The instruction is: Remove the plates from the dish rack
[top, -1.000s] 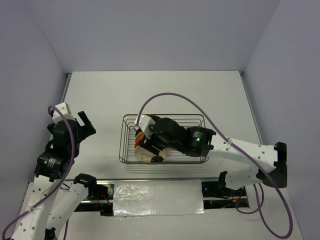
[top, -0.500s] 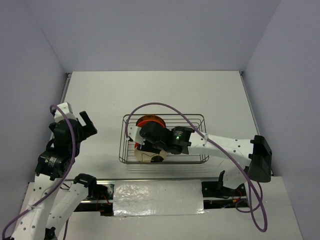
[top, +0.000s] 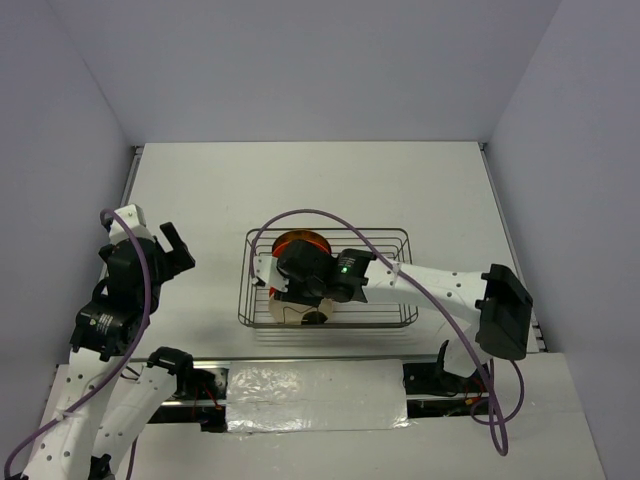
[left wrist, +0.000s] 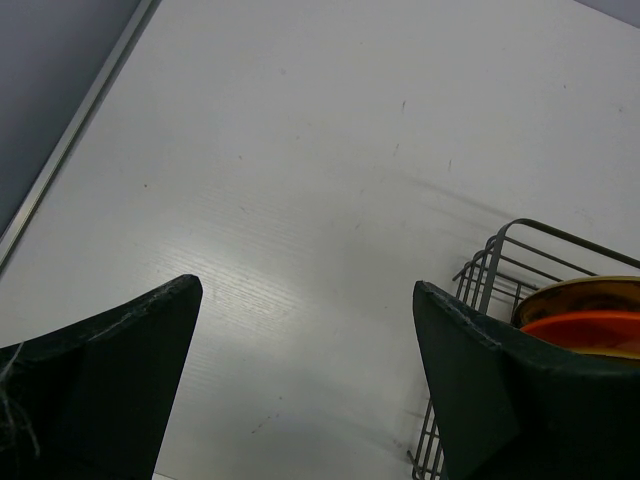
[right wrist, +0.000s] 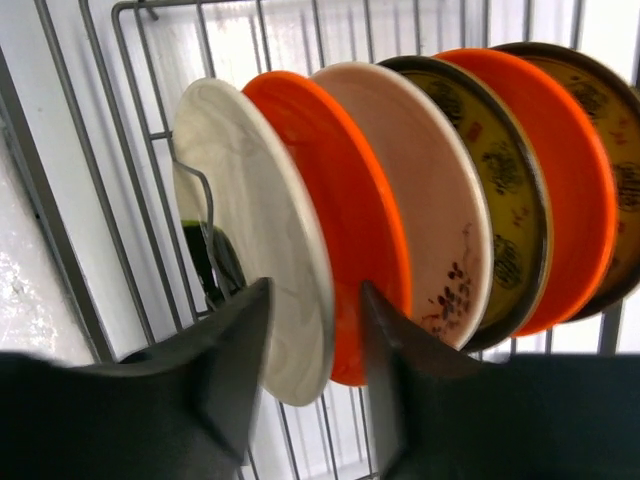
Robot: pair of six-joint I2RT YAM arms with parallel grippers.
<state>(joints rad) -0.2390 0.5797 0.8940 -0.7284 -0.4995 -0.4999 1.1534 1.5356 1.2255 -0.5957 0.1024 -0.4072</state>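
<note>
White desk (top: 200,190) carries the dish rack (top: 392,238), plates (right wrist: 560,180) all inside; the right end effector (right wrist: 312,300) has slid to its left end, closing astride the endmost cream plate (right wrist: 250,220), to grip it.

The plates (right wrist: 400,200) look glossy, the dish rack (left wrist: 490,268) bare metal wire.
</note>
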